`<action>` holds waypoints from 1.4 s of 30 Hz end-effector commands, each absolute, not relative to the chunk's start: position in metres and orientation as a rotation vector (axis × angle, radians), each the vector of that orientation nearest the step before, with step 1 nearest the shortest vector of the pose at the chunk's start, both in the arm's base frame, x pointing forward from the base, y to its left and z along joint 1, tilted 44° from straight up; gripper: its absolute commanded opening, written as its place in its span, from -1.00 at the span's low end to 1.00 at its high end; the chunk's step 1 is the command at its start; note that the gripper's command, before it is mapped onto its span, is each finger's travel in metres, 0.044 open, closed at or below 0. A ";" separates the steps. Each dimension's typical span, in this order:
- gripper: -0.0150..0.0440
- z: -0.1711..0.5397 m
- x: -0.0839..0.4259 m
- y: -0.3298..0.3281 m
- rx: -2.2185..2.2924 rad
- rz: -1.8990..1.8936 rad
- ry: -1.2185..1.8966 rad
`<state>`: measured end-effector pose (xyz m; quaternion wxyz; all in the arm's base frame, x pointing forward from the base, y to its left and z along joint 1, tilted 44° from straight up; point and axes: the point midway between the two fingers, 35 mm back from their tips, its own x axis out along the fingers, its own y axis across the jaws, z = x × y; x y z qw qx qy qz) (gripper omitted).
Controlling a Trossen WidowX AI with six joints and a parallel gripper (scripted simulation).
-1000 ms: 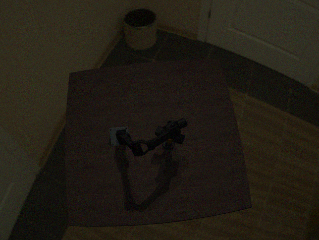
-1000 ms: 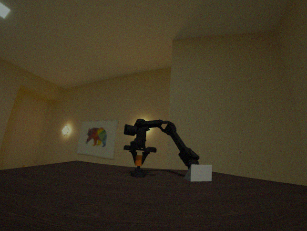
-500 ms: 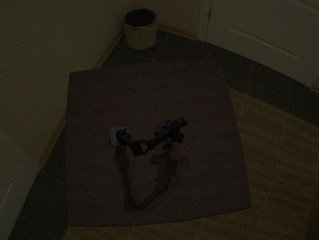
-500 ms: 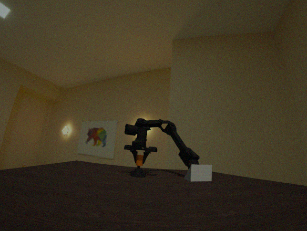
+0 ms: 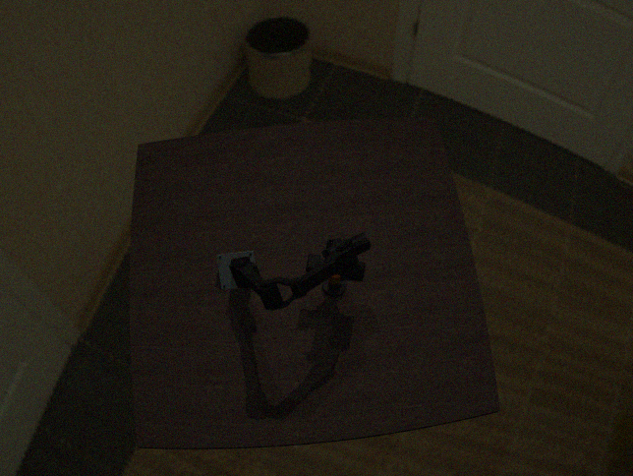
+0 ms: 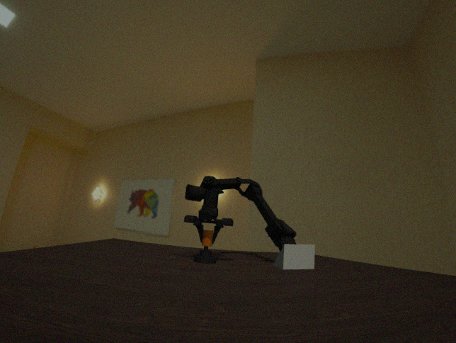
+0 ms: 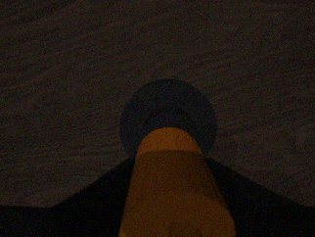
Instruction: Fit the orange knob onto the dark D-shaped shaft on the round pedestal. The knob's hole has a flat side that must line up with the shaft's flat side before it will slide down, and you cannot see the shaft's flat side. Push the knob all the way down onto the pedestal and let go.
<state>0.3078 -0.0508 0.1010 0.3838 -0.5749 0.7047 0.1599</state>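
Note:
The orange knob [image 5: 335,277] [image 6: 207,237] [image 7: 173,181] is upright between the fingers of my gripper [image 6: 207,241], which is shut on it. The round dark pedestal [image 5: 333,291] [image 6: 204,259] [image 7: 168,95] stands on the table directly below the knob. In the exterior view a short piece of the dark shaft [image 6: 206,248] shows between the knob's lower end and the pedestal, so the knob is above the pedestal's body. The knob hides the shaft's top in the wrist view. The flat sides of shaft and hole are hidden.
The arm's base with its pale plate [image 5: 225,270] [image 6: 299,256] stands on the dark wooden table [image 5: 286,179] [image 6: 147,295]. A round bin [image 5: 278,74] stands on the floor beyond the table.

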 end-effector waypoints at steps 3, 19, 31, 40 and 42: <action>-0.49 0.103 0.311 -0.050 -1.468 0.410 1.788; -0.49 0.100 0.309 -0.049 -1.468 0.410 1.788; -0.49 0.103 0.310 -0.049 -1.468 0.410 1.788; -0.49 0.099 0.309 -0.051 -1.468 0.410 1.788; -0.49 0.099 0.309 -0.051 -1.468 0.410 1.788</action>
